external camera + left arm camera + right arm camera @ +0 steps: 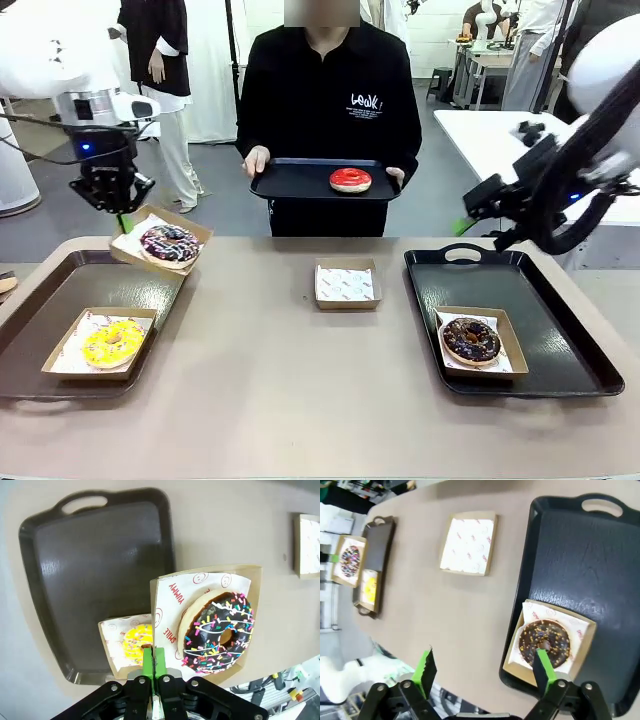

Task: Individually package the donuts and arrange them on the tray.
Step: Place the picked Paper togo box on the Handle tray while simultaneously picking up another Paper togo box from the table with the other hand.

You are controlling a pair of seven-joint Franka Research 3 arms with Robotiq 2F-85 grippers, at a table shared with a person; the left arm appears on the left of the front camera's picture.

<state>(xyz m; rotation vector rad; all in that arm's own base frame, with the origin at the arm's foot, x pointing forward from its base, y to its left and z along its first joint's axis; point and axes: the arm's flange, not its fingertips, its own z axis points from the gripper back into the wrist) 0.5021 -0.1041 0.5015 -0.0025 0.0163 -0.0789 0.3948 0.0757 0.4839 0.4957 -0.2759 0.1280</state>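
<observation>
Across the beige, round-cornered table (300,410), two dark plastic trays with handles lay, the left tray (50,305) and the right tray (480,275). Beyond the far edge a person in a black sweatshirt (330,95) held a third dark tray (290,180) carrying the glossy red-iced ring donut (350,180). A shallow brown cardboard box lined with printed white paper (345,284) sat empty at the table's middle, between the two trays. On the left tray's near end a second box (60,366) held the yellow-iced donut (112,342). On the right tray's near end a third box (511,356) held the dark chocolate donut (471,340). A fourth box (197,234), tilted and raised over the left tray's far right corner, carried the dark donut with coloured sprinkles (169,243). The left gripper (154,662) had its green pads pinched tight on that box's edge. The right gripper (483,655) hung above the right tray's far edge, its jaws spread wide, holding and touching nothing.
</observation>
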